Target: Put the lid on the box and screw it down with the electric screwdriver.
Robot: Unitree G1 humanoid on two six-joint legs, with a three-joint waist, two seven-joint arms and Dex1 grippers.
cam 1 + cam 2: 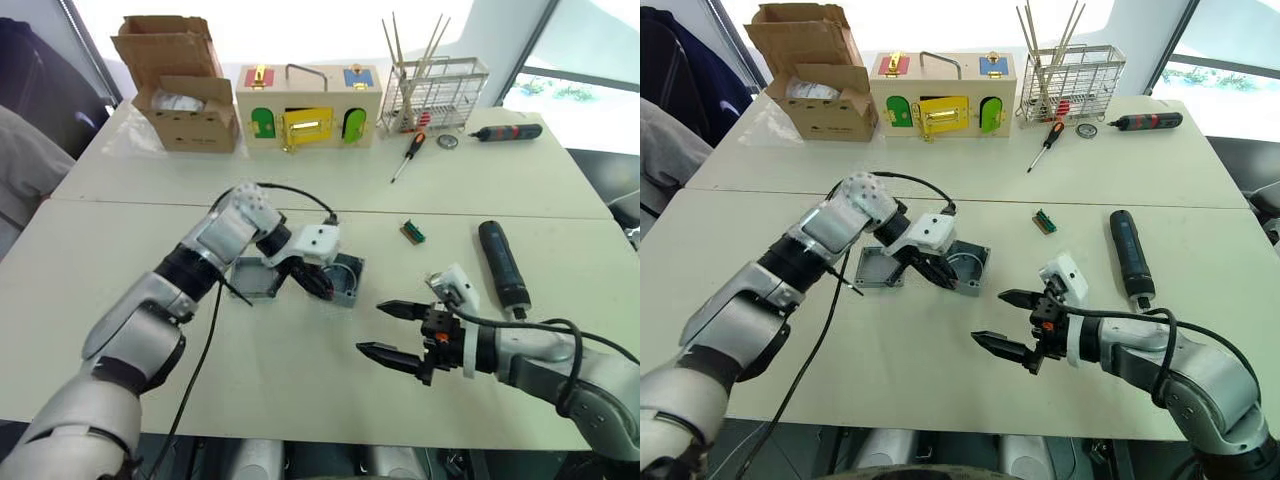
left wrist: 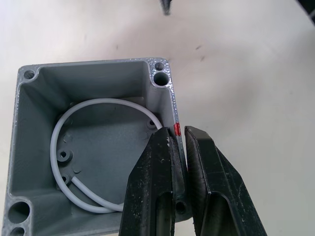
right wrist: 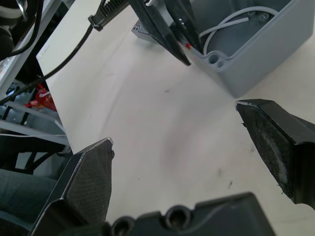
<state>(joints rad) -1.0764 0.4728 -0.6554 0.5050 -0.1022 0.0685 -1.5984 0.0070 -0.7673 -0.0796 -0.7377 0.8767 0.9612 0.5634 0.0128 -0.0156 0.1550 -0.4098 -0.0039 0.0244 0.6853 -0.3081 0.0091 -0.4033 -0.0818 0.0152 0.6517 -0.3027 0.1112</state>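
**A:** Where is the box?

**B:** The box (image 1: 970,268) sits on the pale, smooth table (image 1: 940,370). It is grey metal, square, and open on top. Inside it lies a thin white wire (image 2: 88,157) bent in a loop. Each corner has a round screw hole, and one wall has a small red mark.

**A:** Is a hand on it?

**B:** Yes. The left gripper (image 2: 179,162) pinches one wall of the box. One black finger is inside, the other outside, right by the red mark.

**A:** And the lid?

**B:** The lid (image 1: 878,268) is flat, square and grey. It lies on the table just beside the box, on the side away from the right gripper.

**A:** What about the other hand?

**B:** The right gripper (image 1: 1007,322) is near the box but not touching it. Its two black pointed fingers are spread wide and hold nothing. The pads look rough.

**A:** Where is the electric screwdriver?

**B:** The electric screwdriver (image 1: 1128,252) is a thick black tube. It lies flat, well apart from the box, past the right gripper. Between it and the box is a tiny green part (image 1: 1044,221).
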